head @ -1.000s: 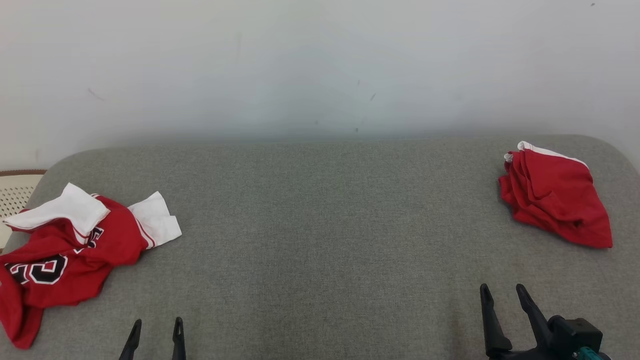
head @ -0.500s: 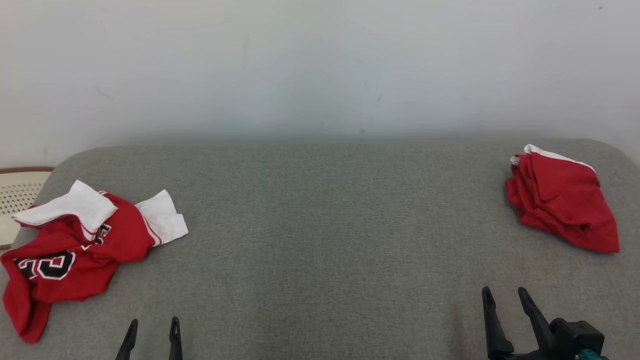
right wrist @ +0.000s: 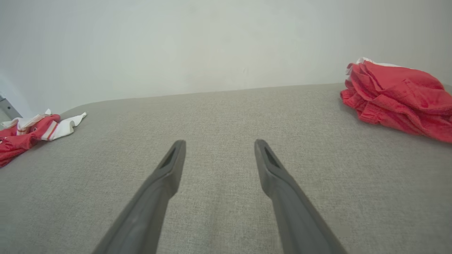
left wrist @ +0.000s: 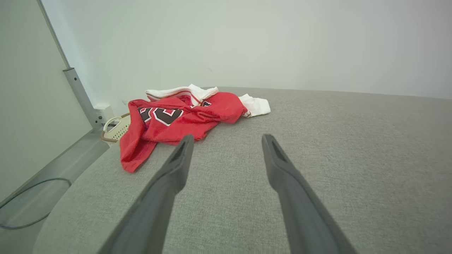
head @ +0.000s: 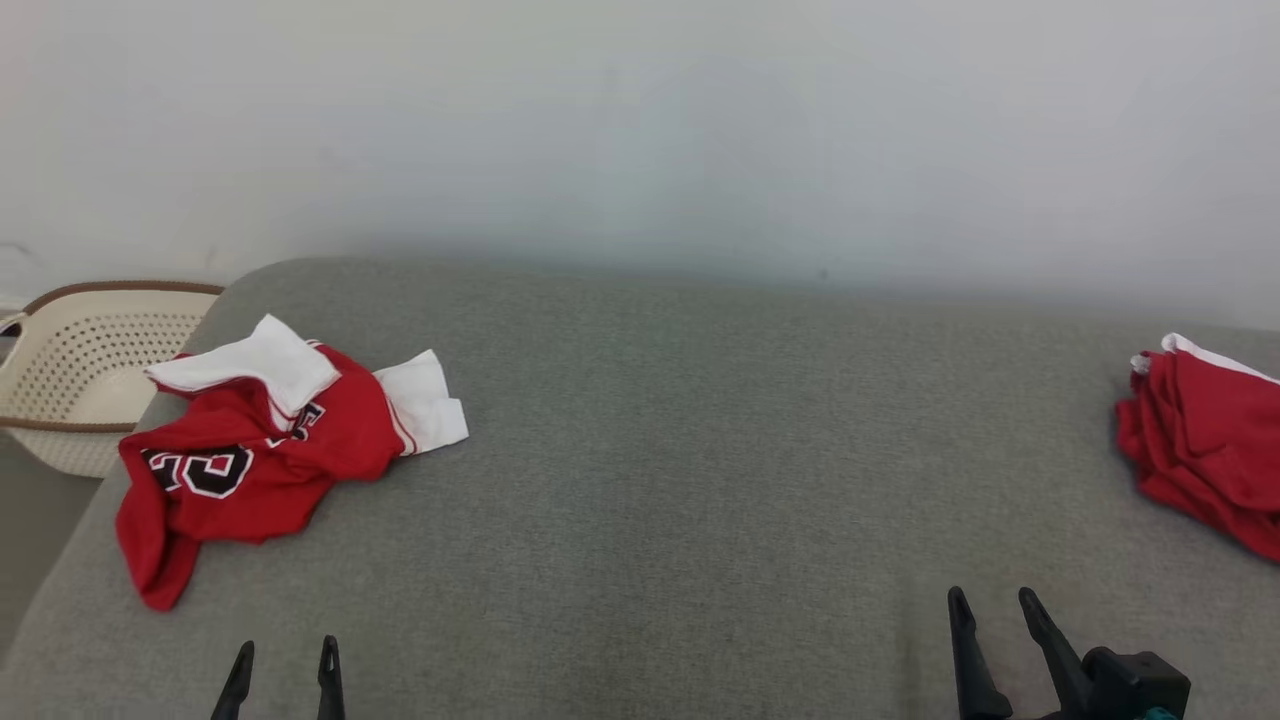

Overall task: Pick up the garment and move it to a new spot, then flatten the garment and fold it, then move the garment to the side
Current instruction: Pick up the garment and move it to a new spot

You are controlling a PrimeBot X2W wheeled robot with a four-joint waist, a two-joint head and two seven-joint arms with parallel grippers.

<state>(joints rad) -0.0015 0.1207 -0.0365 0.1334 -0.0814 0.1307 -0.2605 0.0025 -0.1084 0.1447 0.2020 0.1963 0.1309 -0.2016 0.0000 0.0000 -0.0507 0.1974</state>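
A crumpled red and white garment (head: 260,450) with black lettering lies at the left end of the grey padded surface (head: 680,480). The left wrist view has the garment (left wrist: 176,120) ahead and to the left of my fingers; in the right wrist view the garment (right wrist: 28,134) sits far left. My left gripper (head: 283,655) is open at the near edge, below the garment and apart from it. Over bare grey fabric at the lower right, my right gripper (head: 992,603) stands open. Both hold nothing.
A second red garment (head: 1205,450), bunched in folds, rests at the right end; the right wrist view has this red garment (right wrist: 399,95) at upper right. A cream perforated basket (head: 90,360) stands off the left end. A pale wall runs behind.
The camera has turned left: the whole picture has shifted right, the basket shows more and the right-hand garment is cut by the edge. Both grippers stay open.
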